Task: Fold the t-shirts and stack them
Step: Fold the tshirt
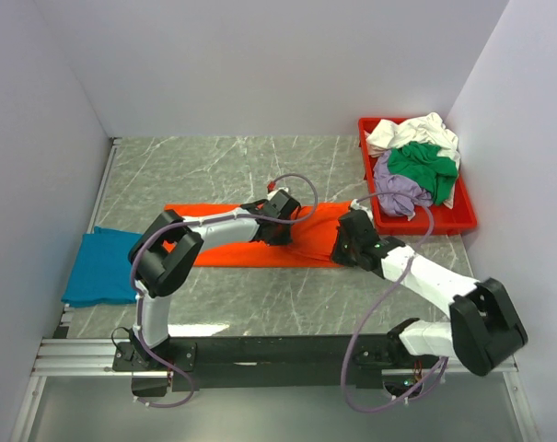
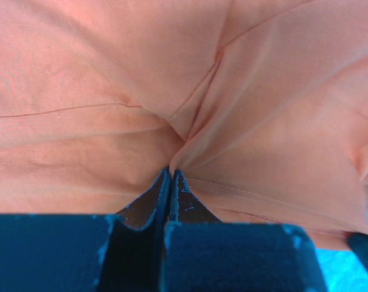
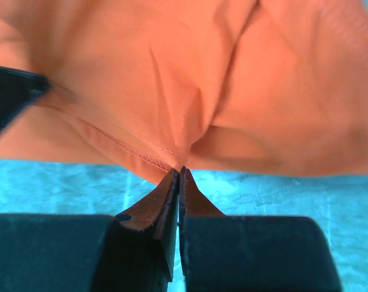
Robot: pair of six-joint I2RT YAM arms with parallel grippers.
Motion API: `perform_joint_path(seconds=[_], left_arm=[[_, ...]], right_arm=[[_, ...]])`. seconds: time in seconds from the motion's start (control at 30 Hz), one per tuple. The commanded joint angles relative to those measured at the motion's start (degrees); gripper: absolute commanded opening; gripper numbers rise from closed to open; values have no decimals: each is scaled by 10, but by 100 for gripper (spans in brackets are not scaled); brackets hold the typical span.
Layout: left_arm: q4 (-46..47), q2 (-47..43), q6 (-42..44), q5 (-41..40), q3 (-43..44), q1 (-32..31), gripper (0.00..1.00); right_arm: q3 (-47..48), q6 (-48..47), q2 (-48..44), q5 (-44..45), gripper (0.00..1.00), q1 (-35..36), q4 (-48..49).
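The orange t-shirt (image 1: 250,254) is laid as a long band across the middle of the tabletop (image 1: 260,175), and it is gripped at two points, presumably so a fold can be lifted over evenly. The jaws of the left gripper (image 2: 170,173) and right gripper (image 3: 179,173) are seen pressed together, a pucker of orange cloth pinched in each.

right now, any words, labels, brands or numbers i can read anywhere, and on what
None. No print, label or number shows on the orange shirt, the teal shirt, the tray or its heaped shirts, in any view.
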Motion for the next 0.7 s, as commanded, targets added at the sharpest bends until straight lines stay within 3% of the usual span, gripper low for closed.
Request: perform_joint_path(seconds=[0.0,0.23,0.33,0.4,0.43,0.47,0.53,0.57,0.67], left_arm=[[13,-38,-4,17,12,10,1],[34,-42,-10,49,-3,18,1],[45,-42,-11,63,-12,21,1],[46,-44,-8,71,-15,22,3],[46,-47,-7,73,-19,22,6],[46,-51,-4,76,-22,23,14],[44,-69,-2,83,-31,28,22],[44,-79,-2,83,-35,29,32],[47,-127,-4,99,-63,50,44]], right_arm=[[39,-12,-59,45,5,5,-50],[15,-8,-77,22,6,10,-50],[0,-7,-64,-3,12,10,-28],[3,-9,-55,-9,23,10,-26],[7,-12,-54,-16,29,10,-28],[19,-16,-55,-18,41,8,-33],[37,-24,-61,-16,52,-13,-43],[61,-27,-65,-26,55,-28,-48],[106,-42,-53,-46,54,-106,-39]])
